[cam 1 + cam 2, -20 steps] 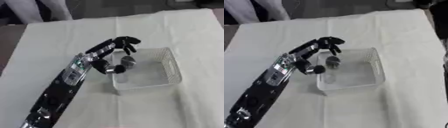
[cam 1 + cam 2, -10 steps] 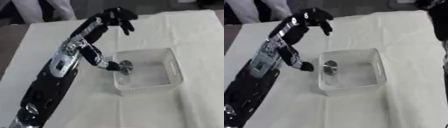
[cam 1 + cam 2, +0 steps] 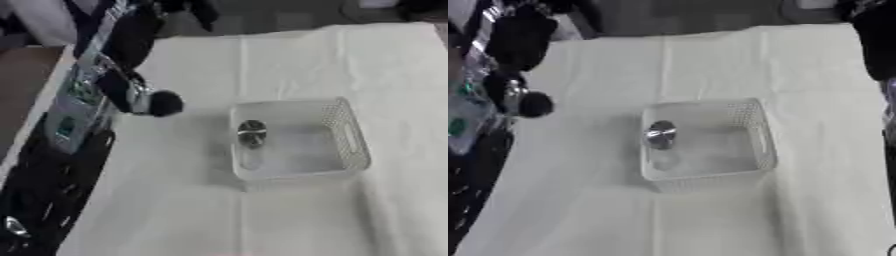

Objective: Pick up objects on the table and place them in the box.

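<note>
A white mesh box (image 3: 350, 150) stands on the pale tablecloth, right of centre. Inside it a small round silver and dark object (image 3: 252, 133) leans against the left wall. My left arm (image 3: 87, 95) rises along the left side, well clear of the box, with a black rounded knob (image 3: 164, 103) sticking out toward it. Most of my left hand (image 3: 199, 7) shows at the upper left, and it holds nothing that I can see. A dark shape (image 3: 877, 40) at the right eye view's right edge looks like my right arm; part of the hand shows there.
The cloth-covered table (image 3: 289, 60) stretches around the box on all sides. The cloth's left edge (image 3: 52, 80) borders bare brown tabletop. Dark furniture and a person's pale clothing lie beyond the far edge.
My left arm has swung up and back from the box, its hand rising to the top edge. The round object stays in the box.
</note>
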You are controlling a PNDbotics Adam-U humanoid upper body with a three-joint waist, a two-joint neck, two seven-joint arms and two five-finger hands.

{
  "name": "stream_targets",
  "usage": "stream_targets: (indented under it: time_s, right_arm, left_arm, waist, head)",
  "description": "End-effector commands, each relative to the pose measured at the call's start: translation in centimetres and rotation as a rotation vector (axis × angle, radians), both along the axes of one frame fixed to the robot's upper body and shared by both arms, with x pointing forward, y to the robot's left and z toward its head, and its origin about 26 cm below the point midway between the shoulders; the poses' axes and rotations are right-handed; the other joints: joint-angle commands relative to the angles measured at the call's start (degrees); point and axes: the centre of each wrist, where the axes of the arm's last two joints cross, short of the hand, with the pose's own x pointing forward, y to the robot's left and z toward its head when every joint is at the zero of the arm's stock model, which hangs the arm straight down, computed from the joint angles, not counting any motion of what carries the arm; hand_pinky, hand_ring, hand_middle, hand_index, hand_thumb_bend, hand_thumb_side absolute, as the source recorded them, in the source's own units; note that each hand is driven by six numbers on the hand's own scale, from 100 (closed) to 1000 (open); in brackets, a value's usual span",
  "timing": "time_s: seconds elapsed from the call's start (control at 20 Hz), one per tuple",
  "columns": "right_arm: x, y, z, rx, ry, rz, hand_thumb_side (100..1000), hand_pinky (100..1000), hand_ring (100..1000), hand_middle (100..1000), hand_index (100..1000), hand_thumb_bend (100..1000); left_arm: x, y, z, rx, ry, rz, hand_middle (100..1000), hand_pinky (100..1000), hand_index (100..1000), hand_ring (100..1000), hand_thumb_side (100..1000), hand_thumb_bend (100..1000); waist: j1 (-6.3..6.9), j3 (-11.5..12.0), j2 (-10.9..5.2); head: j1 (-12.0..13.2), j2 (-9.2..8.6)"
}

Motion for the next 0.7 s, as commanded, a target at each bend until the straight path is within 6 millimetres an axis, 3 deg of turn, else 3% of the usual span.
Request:
stream_targets:
  time_s: [0.05,0.45,0.7]
  right_arm:
    - [-0.8,0.1,1.2,0.041,-0.117,-0.053,834,674,812,920,465,100]
    - [-1.1,1.0,1.0,0.103,-0.228,-0.122,830,674,806,910,482,100]
    - [-1.2,1.0,0.6,0.105,-0.249,-0.147,834,673,806,911,498,100]
  left_arm:
    - [-1.1,1.9,1.2,-0.049,-0.023,0.042,764,574,835,682,728,100]
    - [-3.1,5.3,-0.3,-0.214,0.032,0.148,817,648,838,739,768,100]
    - [-4.3,6.8,-1.1,-0.253,0.036,0.229,826,645,837,740,790,114]
  waist:
    - [-0.23,0.53,-1.04]
    - [0.44,2.87,-1.03]
    - [1.31,4.01,-1.1]
  head:
    - [-0.82,-0.01]
    - [-1.74,-0.01]
    - [-2.36,-0.01]
